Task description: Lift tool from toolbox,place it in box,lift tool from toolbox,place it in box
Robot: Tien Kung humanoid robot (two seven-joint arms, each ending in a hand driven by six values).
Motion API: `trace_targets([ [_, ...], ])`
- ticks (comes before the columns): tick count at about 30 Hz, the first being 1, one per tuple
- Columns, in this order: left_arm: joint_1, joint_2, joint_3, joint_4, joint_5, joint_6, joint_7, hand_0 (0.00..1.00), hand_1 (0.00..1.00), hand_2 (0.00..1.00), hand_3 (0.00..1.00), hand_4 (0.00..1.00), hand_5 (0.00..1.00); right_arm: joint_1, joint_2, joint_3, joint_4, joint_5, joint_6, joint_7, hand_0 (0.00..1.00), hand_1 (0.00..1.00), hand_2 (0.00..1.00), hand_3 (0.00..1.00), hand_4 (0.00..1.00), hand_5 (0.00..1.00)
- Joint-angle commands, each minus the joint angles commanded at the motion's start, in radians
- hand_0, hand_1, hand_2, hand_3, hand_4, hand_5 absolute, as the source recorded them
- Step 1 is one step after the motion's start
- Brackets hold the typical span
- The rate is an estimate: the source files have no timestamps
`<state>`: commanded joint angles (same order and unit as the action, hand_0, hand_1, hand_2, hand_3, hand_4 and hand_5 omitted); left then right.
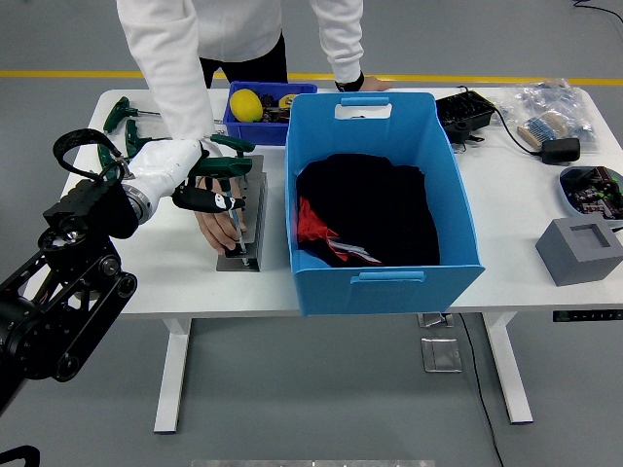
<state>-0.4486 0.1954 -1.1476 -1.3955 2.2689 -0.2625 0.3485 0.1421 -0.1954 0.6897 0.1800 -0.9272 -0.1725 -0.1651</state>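
Reaching in from the left, my left hand sits over the grey metal tool rack, black fingers curled around a slim green-handled tool that stands in it. I'd call this mid-grasp: the tool is not clear of the rack. A person's hand is at the tool's metal shaft. The big blue plastic box beside it holds dark cloth; whether any tool lies inside, I cannot tell.

Left arm — black jointed links, looped black cable, white forearm shell; left hand black-fingered. Person — white long sleeves.
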Motion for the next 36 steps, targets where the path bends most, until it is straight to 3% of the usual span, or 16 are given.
trace_targets([
  [19,-0.019,0.002,0.034,0.048,0.000,0.077,0.026,0.132,0.080,0.082,0.149,0.998,0.672,0.010,-0.005,-0.008,0.000,0.013,-0.001,0.003,0.620,0.606,0.684,0.531,0.777,0.567],
  [31,-0.031,0.011,0.055,0.055,0.000,0.157,0.023,0.091,0.030,0.025,0.085,0.998,0.678,0.012,-0.005,-0.003,0.000,0.011,-0.002,0.002,0.620,0.606,0.685,0.531,0.778,0.566],
  [36,-0.035,0.018,0.069,0.067,0.000,0.212,0.013,0.074,0.013,0.010,0.069,0.998,0.670,0.013,-0.005,0.001,0.000,0.006,-0.002,0.001,0.620,0.606,0.684,0.531,0.778,0.566],
])
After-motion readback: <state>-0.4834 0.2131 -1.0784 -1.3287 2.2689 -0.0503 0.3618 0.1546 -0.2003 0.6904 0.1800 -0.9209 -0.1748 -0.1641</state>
